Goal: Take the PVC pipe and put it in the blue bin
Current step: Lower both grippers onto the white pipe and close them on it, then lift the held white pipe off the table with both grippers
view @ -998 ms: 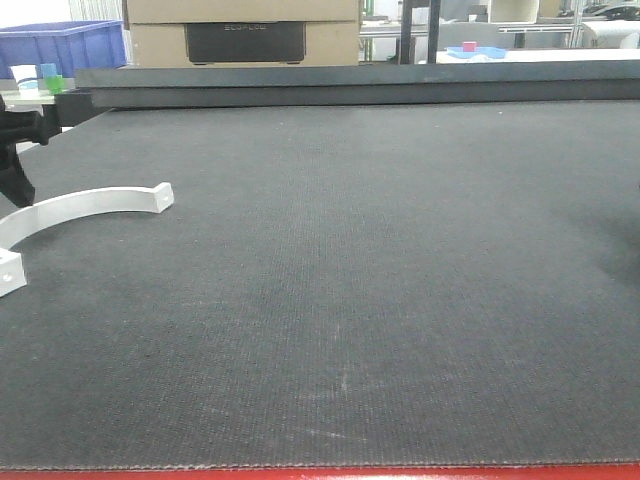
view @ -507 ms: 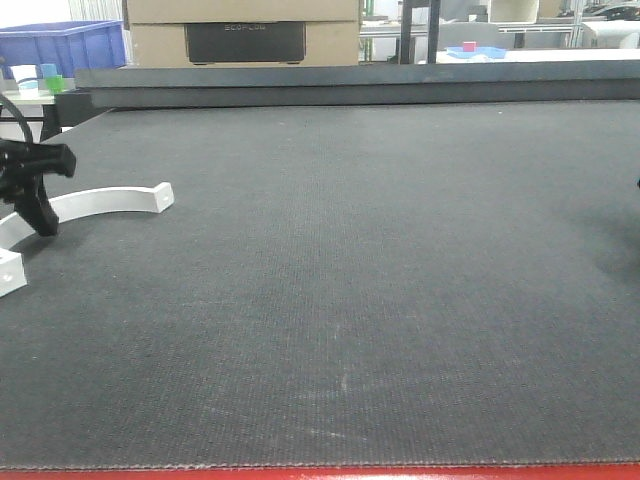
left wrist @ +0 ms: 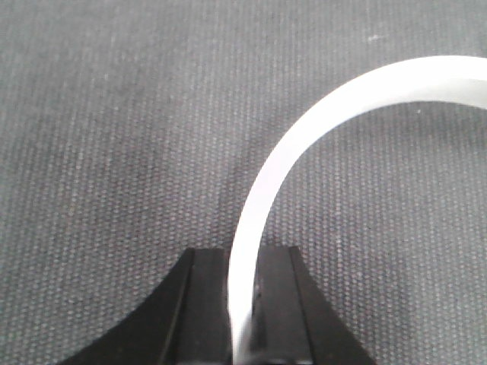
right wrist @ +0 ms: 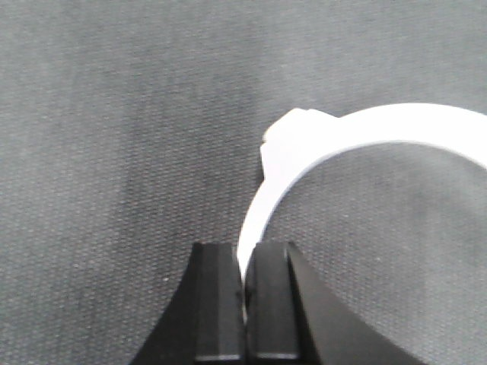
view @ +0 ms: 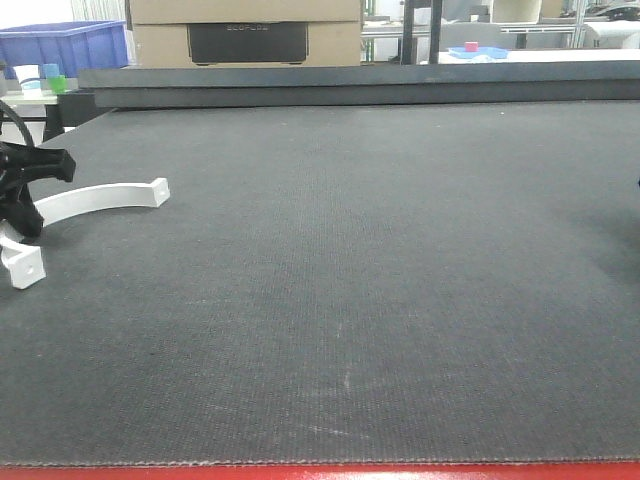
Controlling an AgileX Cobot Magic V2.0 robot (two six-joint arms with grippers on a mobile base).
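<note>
PVC pipe [view: 95, 197] sits at the left edge of the worktop [view: 400, 250], its thin strip pinched between the closed jaws of the left gripper [left wrist: 242, 266]. Judge it light, springy and slick, so you want a hold near mid-arc or the free tabs will swing. The right gripper [right wrist: 244, 262] is clamped on a second white arc [right wrist: 380, 125], seen only from its wrist. The blue bin [view: 65, 45] stands beyond the far left corner; cups [view: 28, 78] and a raised dark ledge [view: 350, 85] lie on the way.

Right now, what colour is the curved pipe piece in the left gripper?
White; the PVC pipe shows best in the left wrist view.
</note>
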